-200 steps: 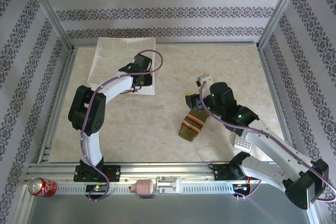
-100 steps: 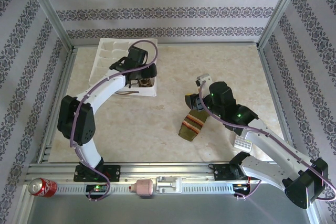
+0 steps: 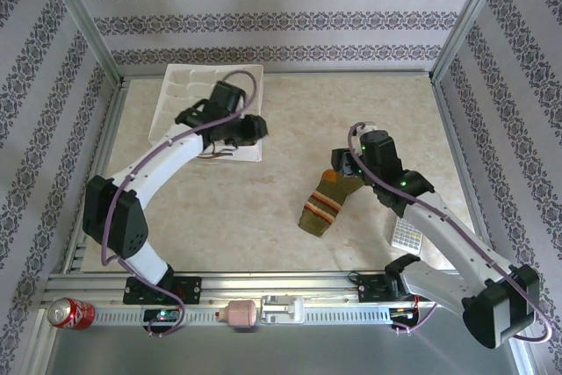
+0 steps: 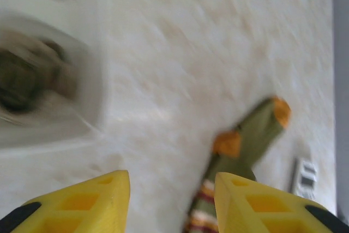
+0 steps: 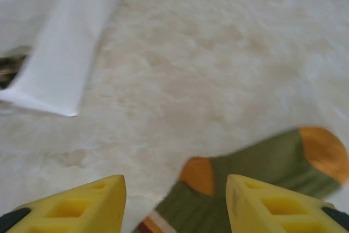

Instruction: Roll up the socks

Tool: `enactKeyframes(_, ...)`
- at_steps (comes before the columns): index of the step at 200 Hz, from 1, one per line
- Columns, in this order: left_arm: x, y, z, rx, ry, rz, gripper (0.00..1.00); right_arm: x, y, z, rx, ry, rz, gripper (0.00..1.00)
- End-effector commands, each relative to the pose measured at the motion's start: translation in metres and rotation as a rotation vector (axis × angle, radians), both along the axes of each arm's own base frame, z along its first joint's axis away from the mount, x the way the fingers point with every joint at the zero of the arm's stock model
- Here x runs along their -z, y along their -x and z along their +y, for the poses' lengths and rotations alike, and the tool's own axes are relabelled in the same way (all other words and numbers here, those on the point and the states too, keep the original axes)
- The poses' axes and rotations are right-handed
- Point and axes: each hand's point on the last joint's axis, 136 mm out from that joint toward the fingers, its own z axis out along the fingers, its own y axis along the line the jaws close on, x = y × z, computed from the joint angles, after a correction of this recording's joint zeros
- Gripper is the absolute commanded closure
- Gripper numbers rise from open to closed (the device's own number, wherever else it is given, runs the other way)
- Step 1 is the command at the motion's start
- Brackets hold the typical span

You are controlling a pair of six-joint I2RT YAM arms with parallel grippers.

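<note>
The olive-green sock with orange toe and heel lies flat and stretched out at mid-table, striped cuff toward me. My right gripper hovers over its toe end, open, and in the right wrist view the sock lies on the table below the open right gripper. My left gripper hangs at the near right corner of the white tray, open with nothing in it. A blurred brown bundle, the argyle sock, rests in the tray. The green sock also appears in the left wrist view.
A red can and a pink-white object sit on the front rail. A small white gridded piece lies by the right arm. Metal frame posts and patterned walls enclose the table.
The left arm has stretched out and its gripper has risen, still at the tray's corner. The right gripper has drawn back to the right, uncovering the green sock's orange heel.
</note>
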Motion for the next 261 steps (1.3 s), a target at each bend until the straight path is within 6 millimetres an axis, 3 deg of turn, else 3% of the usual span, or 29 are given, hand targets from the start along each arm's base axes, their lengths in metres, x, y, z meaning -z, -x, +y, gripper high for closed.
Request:
enactKeyframes(1,0.029,0.055,-0.065,0.199,0.072,0.123,0.56,0.048,0.013,-0.018,0.144,-0.109,0.208,0.49)
enactKeyframes(39,0.081,0.094,-0.131,0.330,0.003,0.172,0.55,0.090,0.004,-0.020,0.191,-0.172,0.317,0.49)
enactKeyframes(68,0.124,0.098,-0.156,0.330,-0.053,0.223,0.56,0.120,-0.010,-0.005,0.140,-0.190,0.400,0.51)
enactKeyframes(92,0.167,0.098,-0.138,0.240,-0.161,0.295,0.60,0.149,-0.018,0.012,0.096,-0.215,0.482,0.52)
enactKeyframes(112,0.182,0.105,-0.099,0.153,-0.291,0.345,0.66,0.166,-0.020,0.047,-0.003,-0.232,0.563,0.54)
enactKeyframes(142,0.182,0.129,-0.035,0.027,-0.364,0.403,0.72,0.165,-0.018,0.112,-0.144,-0.203,0.580,0.52)
enactKeyframes(167,0.178,0.150,0.018,-0.067,-0.385,0.440,0.73,0.144,-0.021,0.157,-0.225,-0.208,0.527,0.50)
enactKeyframes(181,0.169,0.150,0.028,-0.095,-0.319,0.419,0.70,0.126,-0.024,0.166,-0.269,-0.188,0.465,0.47)
enactKeyframes(208,0.138,0.142,0.017,-0.077,-0.198,0.352,0.60,0.083,-0.020,0.164,-0.426,-0.142,0.249,0.44)
enactKeyframes(227,0.113,0.136,0.014,-0.117,-0.130,0.329,0.55,0.056,0.010,0.165,-0.630,-0.040,0.051,0.43)
enactKeyframes(242,0.093,0.131,0.023,-0.205,-0.044,0.322,0.49,0.056,0.043,0.165,-0.772,0.088,-0.061,0.42)
enactKeyframes(261,0.080,0.128,0.044,-0.325,0.076,0.340,0.48,0.062,0.085,0.169,-0.940,0.263,-0.188,0.39)
